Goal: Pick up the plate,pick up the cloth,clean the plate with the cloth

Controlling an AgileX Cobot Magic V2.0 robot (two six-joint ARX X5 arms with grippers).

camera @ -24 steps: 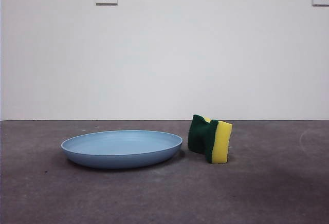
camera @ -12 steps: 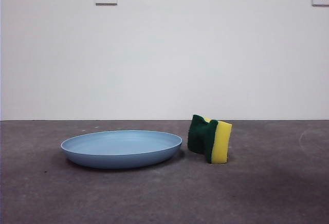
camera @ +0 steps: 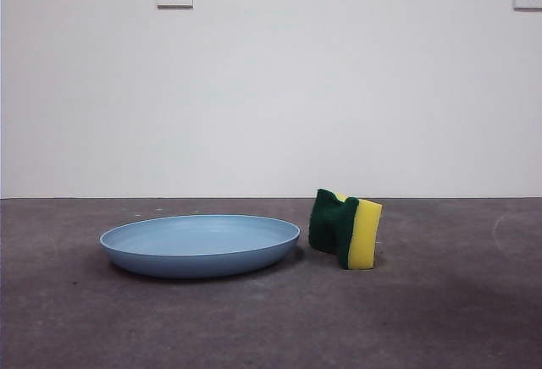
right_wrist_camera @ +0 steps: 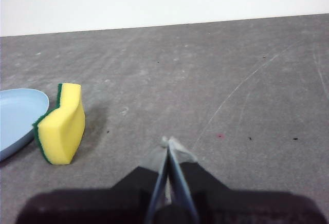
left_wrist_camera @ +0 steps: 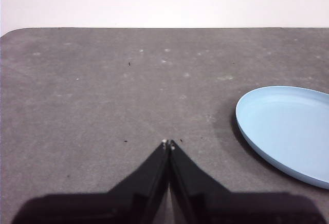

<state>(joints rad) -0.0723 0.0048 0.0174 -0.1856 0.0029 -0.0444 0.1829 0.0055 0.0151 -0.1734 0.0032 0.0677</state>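
Nothing has visibly shifted between the earlier front views and now.

Plate [camera: 200,245]: light blue, flat on the grey table [camera: 271,327], nothing on it.

Cloth [camera: 345,229]: yellow-and-green sponge standing on edge just beside the plate, not clearly touching it; green layer turned toward the plate.

Left gripper [left_wrist_camera: 168,144]: fingers pressed together, holding nothing, over bare table near the plate.

Right gripper [right_wrist_camera: 168,144]: fingers closed, holding nothing, near the cloth on its far side from the plate.
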